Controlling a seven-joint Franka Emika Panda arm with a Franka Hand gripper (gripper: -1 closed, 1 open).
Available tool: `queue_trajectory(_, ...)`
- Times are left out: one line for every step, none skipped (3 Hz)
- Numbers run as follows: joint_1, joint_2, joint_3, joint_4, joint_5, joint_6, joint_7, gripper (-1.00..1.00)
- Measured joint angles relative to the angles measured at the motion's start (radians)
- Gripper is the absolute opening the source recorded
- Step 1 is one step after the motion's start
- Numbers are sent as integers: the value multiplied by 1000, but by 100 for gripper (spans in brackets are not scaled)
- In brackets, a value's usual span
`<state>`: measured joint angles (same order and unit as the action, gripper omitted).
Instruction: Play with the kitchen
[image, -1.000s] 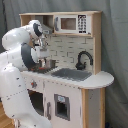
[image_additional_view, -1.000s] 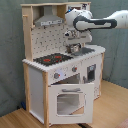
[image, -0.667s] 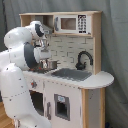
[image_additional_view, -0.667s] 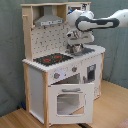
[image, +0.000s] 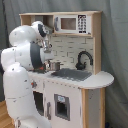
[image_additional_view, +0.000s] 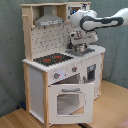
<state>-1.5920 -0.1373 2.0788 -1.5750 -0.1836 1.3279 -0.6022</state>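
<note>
Working over the counter of the kitchen (image_additional_view: 55, 75), the gripper (image_additional_view: 80, 46) holds a small metal pot (image_additional_view: 81, 48) on the sink side of the worktop, between the black-red hob (image_additional_view: 52, 59) and the black faucet (image: 83, 59).

Item 1, tool: 1 arm, white, reaching in from the second exterior view's right. Its fingers are closed and appear to have the pot.

Item 2, step in hand (judged): handling the pot. To do it well, keep the fingers closed on the pot while moving sideways, and keep wide of the faucet and the dotted backsplash (image_additional_view: 50, 40).

Item 3, surface: pale worktop, rounded at the sink end; sink (image: 72, 75) recessed beside the pot. Oven door (image_additional_view: 67, 100) with window open; 2 knobs (image_additional_view: 56, 76) above it. Grey hood (image_additional_view: 48, 19) over the hob.

Item 4, room: grey curtain (image: 115, 50) behind; wooden floor (image_additional_view: 112, 107) below.
</note>
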Motion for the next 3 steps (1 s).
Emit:
queue_trajectory(20,65,0,-45,-55,7,46,-100)
queue_trajectory(35,143,1,-103,-123,28,97,-100)
queue_trajectory(36,202,2,-156,-174,62,136,-100)
